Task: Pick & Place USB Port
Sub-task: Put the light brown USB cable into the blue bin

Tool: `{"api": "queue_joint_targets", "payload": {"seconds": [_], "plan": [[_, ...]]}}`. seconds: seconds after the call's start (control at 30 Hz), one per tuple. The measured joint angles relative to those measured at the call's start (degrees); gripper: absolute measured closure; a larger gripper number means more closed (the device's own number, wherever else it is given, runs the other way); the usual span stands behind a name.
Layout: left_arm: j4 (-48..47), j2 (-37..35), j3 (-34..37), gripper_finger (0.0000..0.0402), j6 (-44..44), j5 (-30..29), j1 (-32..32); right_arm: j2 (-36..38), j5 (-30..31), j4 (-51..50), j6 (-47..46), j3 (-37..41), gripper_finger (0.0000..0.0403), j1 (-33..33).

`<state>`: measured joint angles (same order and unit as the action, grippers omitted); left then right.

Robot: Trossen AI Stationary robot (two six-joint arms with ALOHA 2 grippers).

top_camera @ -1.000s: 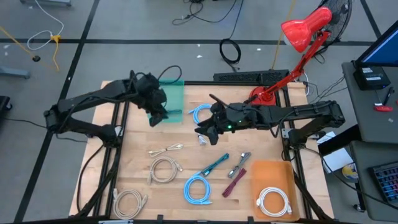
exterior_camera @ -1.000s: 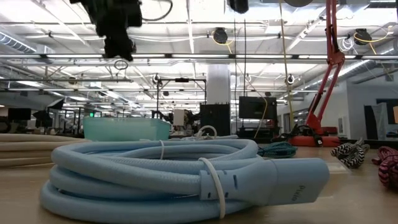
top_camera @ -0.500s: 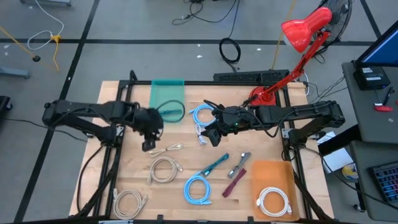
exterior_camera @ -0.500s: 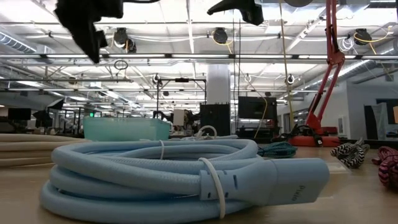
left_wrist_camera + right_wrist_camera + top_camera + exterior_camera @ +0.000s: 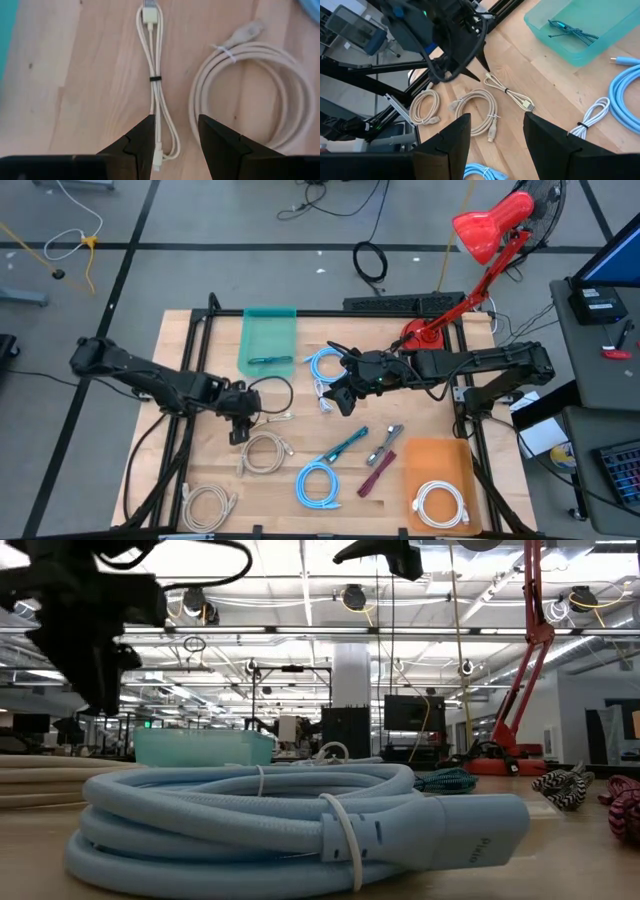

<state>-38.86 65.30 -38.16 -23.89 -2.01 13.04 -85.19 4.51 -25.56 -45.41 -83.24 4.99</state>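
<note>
My left hand (image 5: 238, 436) is hovering low over the counter (image 5: 220, 470), fingers (image 5: 142, 142) apart with nothing between them, holding nothing. Right under the gap: the small beige USB cable (image 5: 155, 85), folded into a long thin loop with a dark tie at its middle, lying flat on the wood. From above, that cable (image 5: 268, 420) is sitting just beside my left hand, toward the counter's centre.

Next to it, a beige coiled cable (image 5: 255, 95) with a white tie, close but not touching. Another beige coil (image 5: 208, 504) is lying at the near left corner.

My right hand (image 5: 335, 402) is hanging above the counter's middle, fingers (image 5: 445, 145) partly open, empty. A white bundled cable (image 5: 326, 390) is lying just beside it, and a light blue coil (image 5: 322, 363) just beyond that.

Green tray (image 5: 270, 340) is sitting at the far edge with one dark-teal braided cable (image 5: 570, 31) inside. Orange tray (image 5: 437, 455) at the near right is holding a white coil (image 5: 441, 503). Second blue coil (image 5: 318, 482) is near the front, filling the low view (image 5: 290, 815).

Red lamp (image 5: 480, 240) is standing at the far right corner.
</note>
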Motion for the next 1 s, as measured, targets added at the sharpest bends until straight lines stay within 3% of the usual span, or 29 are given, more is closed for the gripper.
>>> {"api": "queue_joint_targets", "payload": {"seconds": [0.43, 0.73, 1.0], "plan": [[7.1, 1.4, 6.6, 0.0250, -2.2, -3.6, 2.9, 0.0, 0.4, 1.8, -0.3, 1.1, 0.0232, 0.0], [10.2, 8.3, 6.6, 0.0250, -1.2, -4.6, 2.9, 0.0, -0.1, 11.2, -3.8, 8.0, 0.0232, 0.3], [13.0, 15.1, 6.4, 0.0250, 0.1, -4.8, 2.9, 0.0, -0.1, 12.1, -3.8, 8.4, 0.0232, 0.4]]}}
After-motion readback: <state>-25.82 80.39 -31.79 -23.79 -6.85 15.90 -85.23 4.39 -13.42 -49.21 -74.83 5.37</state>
